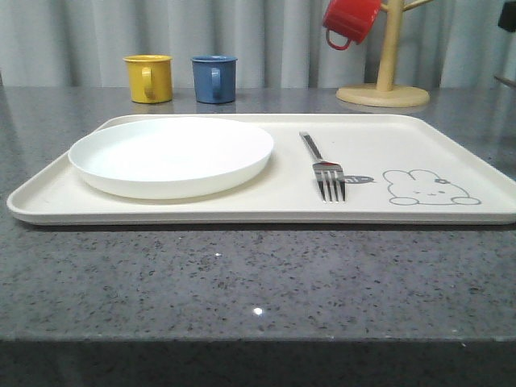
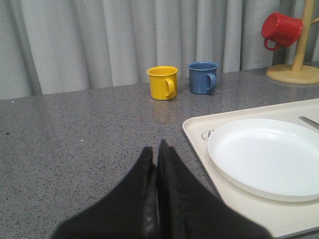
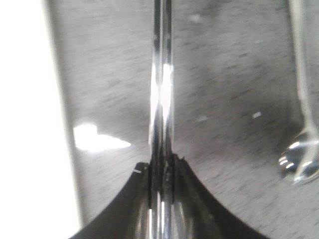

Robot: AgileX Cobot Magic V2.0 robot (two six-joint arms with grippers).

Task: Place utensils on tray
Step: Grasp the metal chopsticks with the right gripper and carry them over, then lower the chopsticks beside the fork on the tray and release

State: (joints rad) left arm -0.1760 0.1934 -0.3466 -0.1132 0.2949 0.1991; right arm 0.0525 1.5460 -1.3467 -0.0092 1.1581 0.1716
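The cream tray [image 1: 451,149] with a grey rabbit drawing lies across the table. A silver fork [image 1: 324,167] rests on it, right of the round white plate [image 1: 171,155]. In the right wrist view my right gripper [image 3: 162,167] is shut on a pair of shiny chopsticks [image 3: 162,74], which run straight out from the fingers over the grey tabletop. A spoon [image 3: 305,129] lies on the table beside them. In the left wrist view my left gripper [image 2: 156,152] is shut with nothing in it, over the table just off the tray's [image 2: 199,142] left edge.
A yellow mug [image 1: 149,78] and a blue mug [image 1: 214,78] stand behind the tray. A wooden mug tree [image 1: 384,81] at the back right carries a red mug [image 1: 349,20]. A pale edge [image 3: 30,124] runs beside the chopsticks in the right wrist view.
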